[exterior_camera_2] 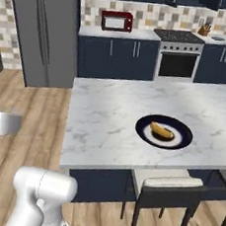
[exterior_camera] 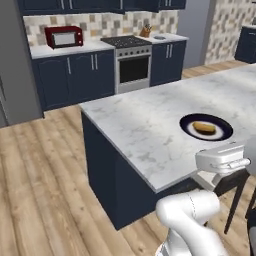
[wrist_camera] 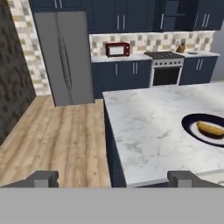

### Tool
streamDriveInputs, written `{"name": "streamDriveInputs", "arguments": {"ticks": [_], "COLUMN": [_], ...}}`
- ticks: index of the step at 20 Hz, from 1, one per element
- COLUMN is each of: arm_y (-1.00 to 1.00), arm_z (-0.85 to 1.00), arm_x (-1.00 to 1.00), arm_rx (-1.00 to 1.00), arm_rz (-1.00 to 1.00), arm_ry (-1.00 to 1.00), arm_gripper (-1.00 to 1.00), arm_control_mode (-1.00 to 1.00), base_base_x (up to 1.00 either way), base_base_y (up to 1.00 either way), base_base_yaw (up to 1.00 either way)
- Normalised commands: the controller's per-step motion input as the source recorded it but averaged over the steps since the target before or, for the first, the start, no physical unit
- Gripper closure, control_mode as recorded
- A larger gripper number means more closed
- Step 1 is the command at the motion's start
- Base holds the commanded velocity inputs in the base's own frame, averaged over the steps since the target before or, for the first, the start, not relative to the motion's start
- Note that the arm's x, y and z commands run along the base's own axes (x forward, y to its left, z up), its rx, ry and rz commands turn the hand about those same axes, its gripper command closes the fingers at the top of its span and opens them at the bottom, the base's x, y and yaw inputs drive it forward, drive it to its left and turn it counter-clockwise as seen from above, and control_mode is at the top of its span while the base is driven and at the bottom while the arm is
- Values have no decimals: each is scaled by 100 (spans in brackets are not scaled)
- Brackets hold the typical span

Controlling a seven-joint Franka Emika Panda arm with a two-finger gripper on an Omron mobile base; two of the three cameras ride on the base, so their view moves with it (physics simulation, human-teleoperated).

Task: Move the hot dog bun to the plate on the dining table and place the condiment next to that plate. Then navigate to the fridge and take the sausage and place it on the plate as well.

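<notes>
The arm is folded low beside the table, its white elbow bulging at the bottom of both base views. In the left base view the hand sits level just off the table's near edge, close to the plate. The hand camera looks out level across the table's near left corner toward the fridge, which stands against the far wall beside the dark cabinets.

The gripper hangs with its jaws spread wide, the two dark fingertips far apart at the bottom of the hand view, and nothing sits between them.

The bun lies on the dark, white-centred plate, which rests on the marble top toward the near edge, well in from the left corner. In the hand view the plate and bun show at the right edge, partly cut off.

A dark chair with a pale seat is tucked under the near edge just below the plate. On the far counter stand a red microwave and, right of it, the stove.
</notes>
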Motion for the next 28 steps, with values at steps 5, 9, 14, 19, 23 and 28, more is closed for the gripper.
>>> {"name": "streamDriveInputs", "arguments": {"ticks": [5, 9, 14, 19, 23, 28], "arm_y": [0, 0, 0, 0, 0, 0], "arm_z": [0, 0, 0, 0, 0, 0], "arm_x": [0, 0, 0, 0, 0, 0], "arm_rx": [0, 0, 0, 0, 0, 0], "arm_rz": [0, 0, 0, 0, 0, 0], "arm_ry": [0, 0, 0, 0, 0, 0], "arm_gripper": [-100, -100, -100, -100, -100, -100], "arm_control_mode": [100, 100, 100, 100, 100, 100], "base_base_x": [24, 41, 80, 92, 90, 91], "base_base_y": [99, 46, 52, 43, 23, 10], "base_base_yaw": [0, -1, -11, -15, -16, -20]}}
